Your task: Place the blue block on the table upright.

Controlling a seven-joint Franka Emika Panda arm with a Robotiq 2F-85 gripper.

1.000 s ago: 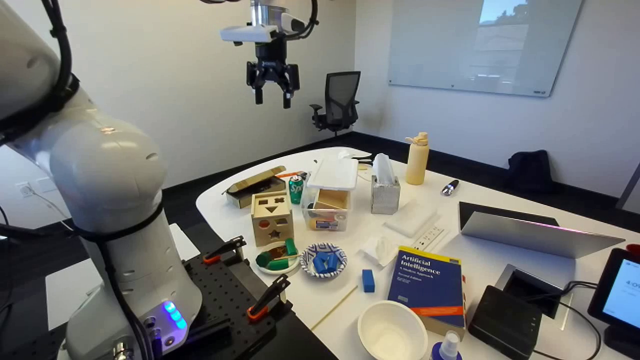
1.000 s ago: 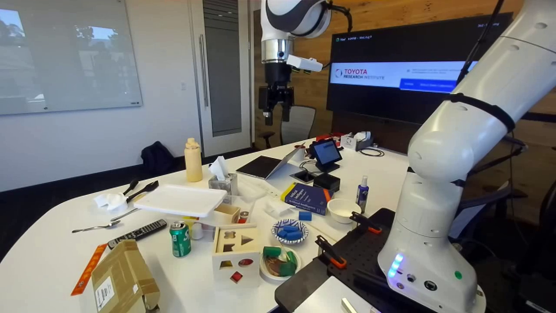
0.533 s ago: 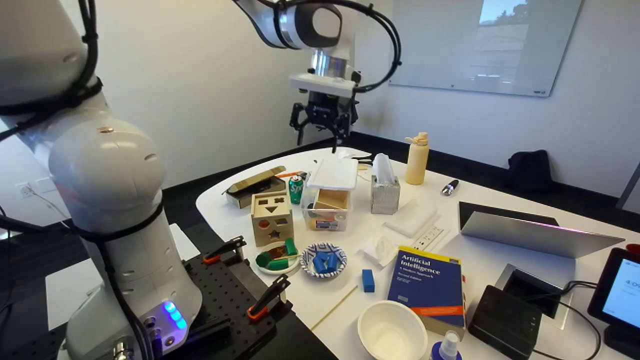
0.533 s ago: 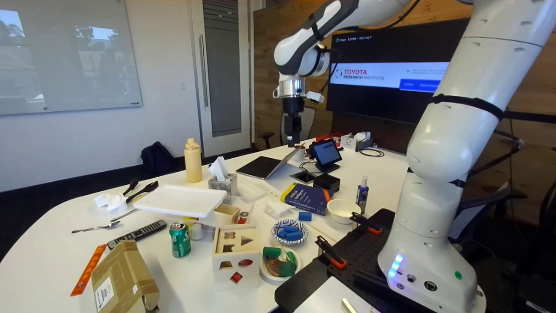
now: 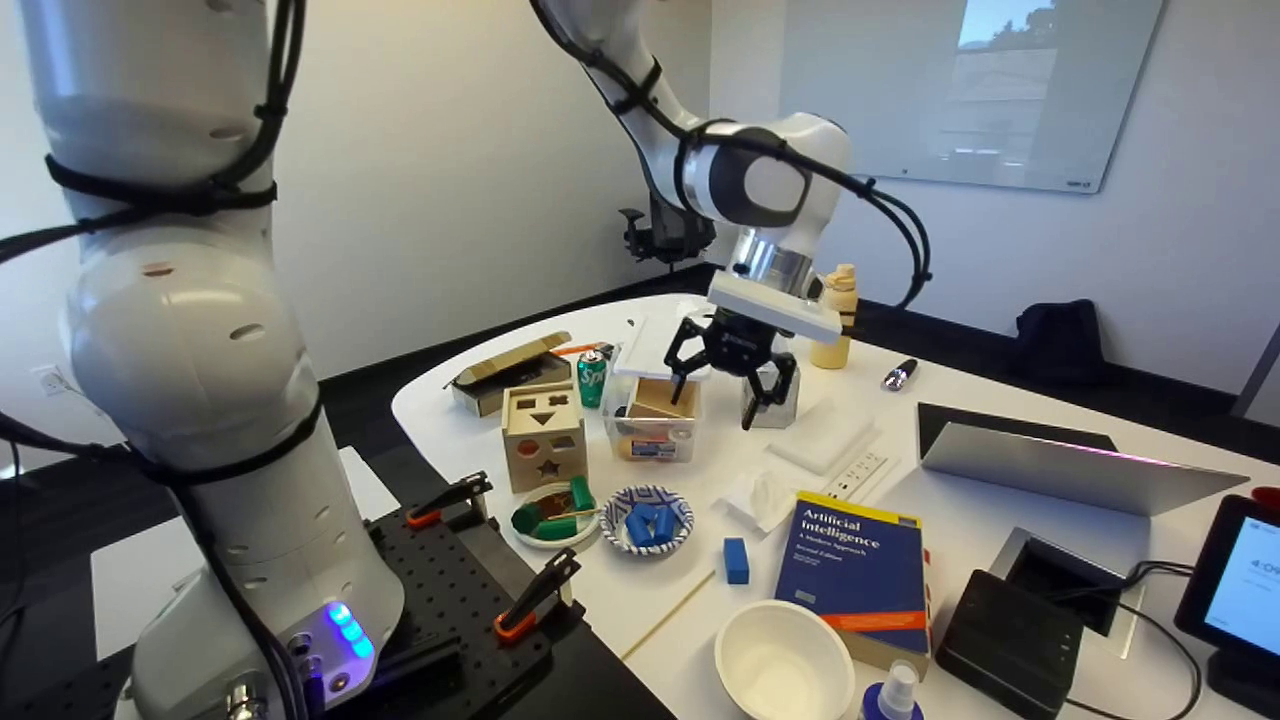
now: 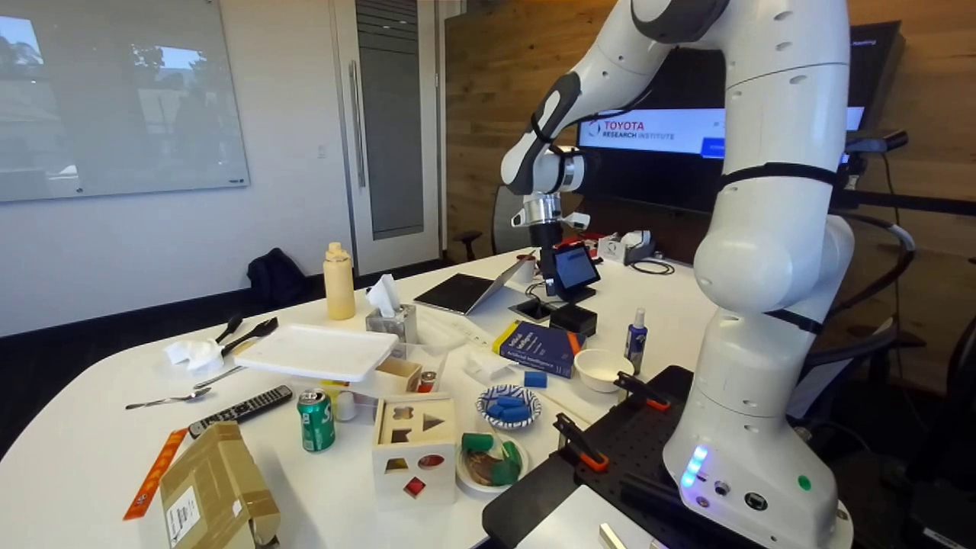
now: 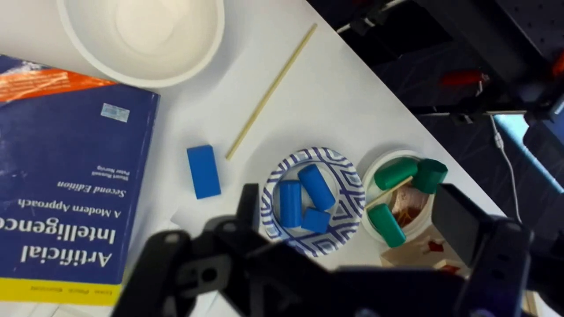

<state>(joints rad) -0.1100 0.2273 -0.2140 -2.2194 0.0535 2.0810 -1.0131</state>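
The blue block [image 5: 736,561] lies on its long side on the white table [image 5: 630,600], between the patterned dish and the blue book. It also shows in an exterior view [image 6: 535,379] and in the wrist view [image 7: 203,171], where its long face is seen from above. My gripper [image 5: 712,410] is open and empty, high above the table over the area of the blue book and patterned dish. In the wrist view, the gripper's fingers [image 7: 348,198] are wide apart, and the block lies outside them, beyond the left finger. In an exterior view, the gripper [image 6: 549,293] is seen edge-on before the tablet.
The patterned dish [image 5: 647,545] holds blue pieces. Beside it are a bowl of green pieces [image 5: 555,518], the wooden shape box [image 5: 545,440] and a clear bin [image 5: 655,430]. The blue book [image 5: 855,570], a white bowl [image 5: 785,660] and a thin stick [image 5: 670,613] surround the block.
My gripper has come down from high above the table and moved right in an exterior view, turning slightly. It stays open. The blue block has not moved.
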